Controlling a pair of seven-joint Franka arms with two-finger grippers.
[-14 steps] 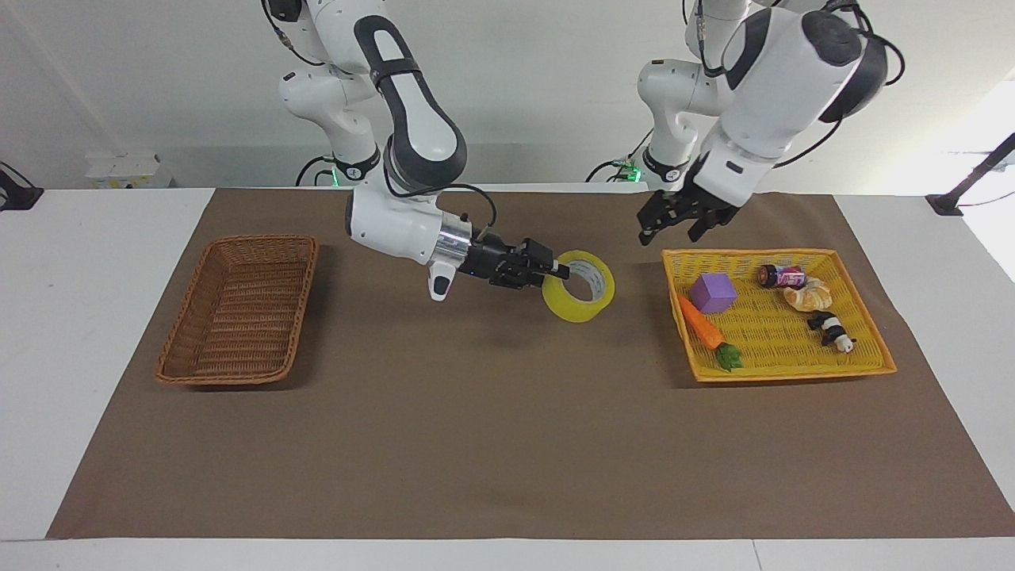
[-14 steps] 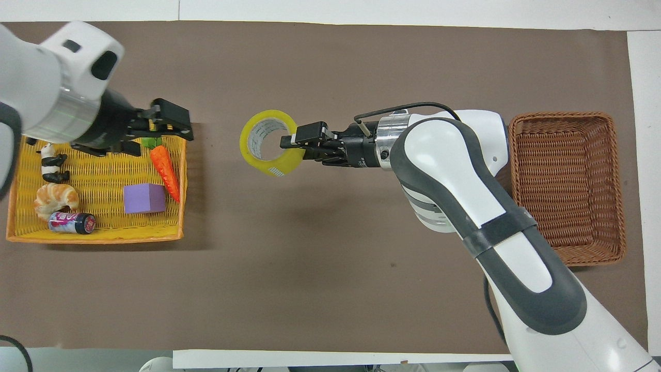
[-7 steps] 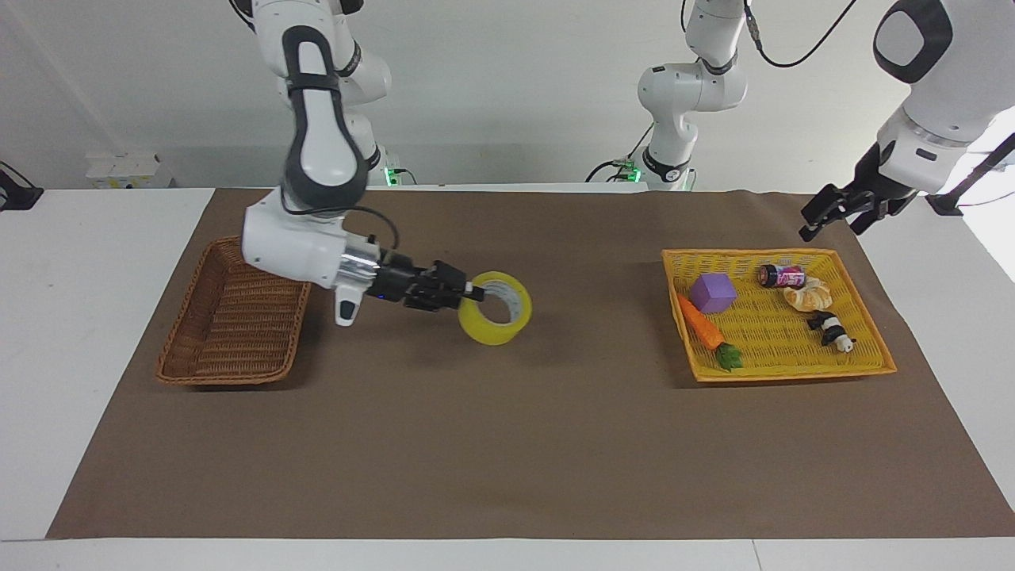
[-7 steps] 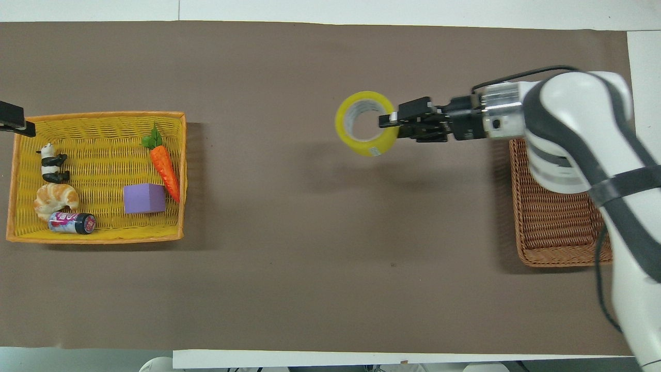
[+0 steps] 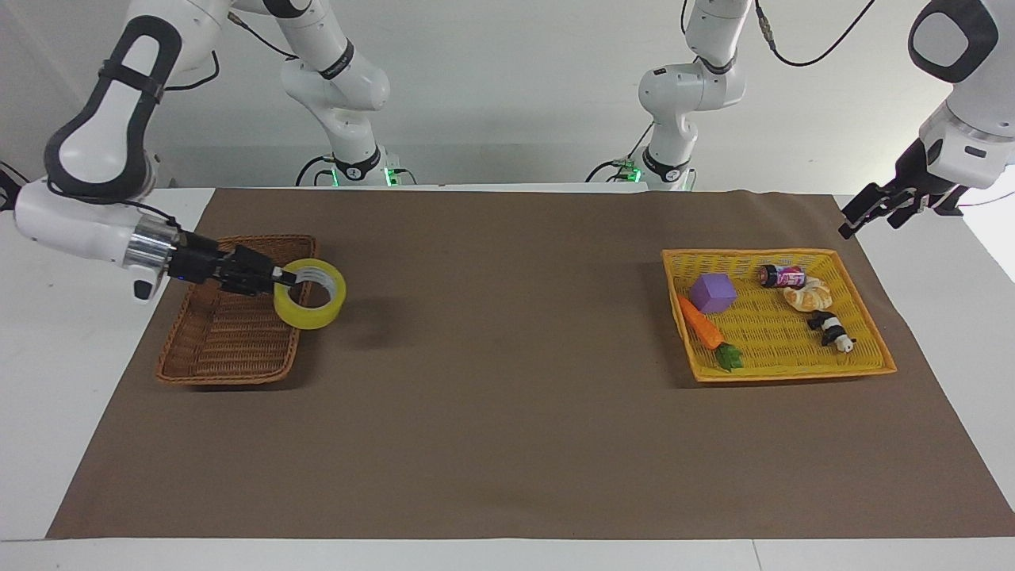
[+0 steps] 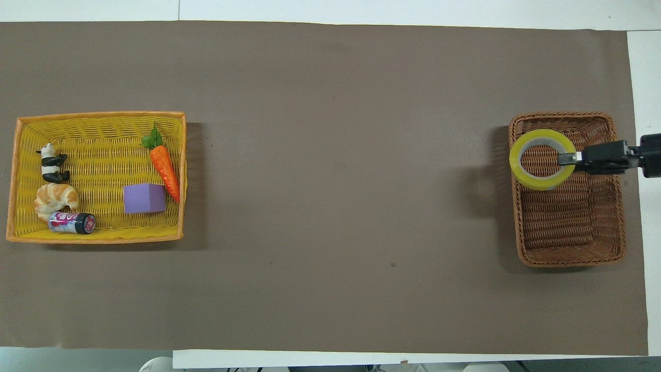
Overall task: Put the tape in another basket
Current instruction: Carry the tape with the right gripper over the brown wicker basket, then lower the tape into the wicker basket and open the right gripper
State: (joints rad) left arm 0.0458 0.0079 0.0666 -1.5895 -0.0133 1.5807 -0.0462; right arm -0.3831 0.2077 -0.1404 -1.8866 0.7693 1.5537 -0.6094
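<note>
The tape (image 5: pixel 306 318), a yellow ring, hangs in my right gripper (image 5: pixel 287 277), which is shut on the ring's wall. It is held in the air over the brown wicker basket (image 5: pixel 224 378), above the rim on the side toward the table's middle. In the overhead view the tape (image 6: pixel 539 183) overlaps that same rim of the basket (image 6: pixel 568 260), with the right gripper (image 6: pixel 568 157) reaching in over the basket. The basket holds nothing else. My left gripper (image 5: pixel 866 212) is open and empty, raised above the table's edge at the left arm's end.
A bright yellow woven tray (image 5: pixel 781 372) sits toward the left arm's end. It holds a carrot (image 5: pixel 702 327), a purple cube (image 5: pixel 712 292), a small can (image 5: pixel 781 276), a croissant (image 5: pixel 809 294) and a panda figure (image 5: pixel 830 329). A brown mat (image 5: pixel 507 412) covers the table.
My right gripper has carried the tape from over the mat's middle to over the brown basket. My left gripper has drawn back from the yellow tray to over the table's edge.
</note>
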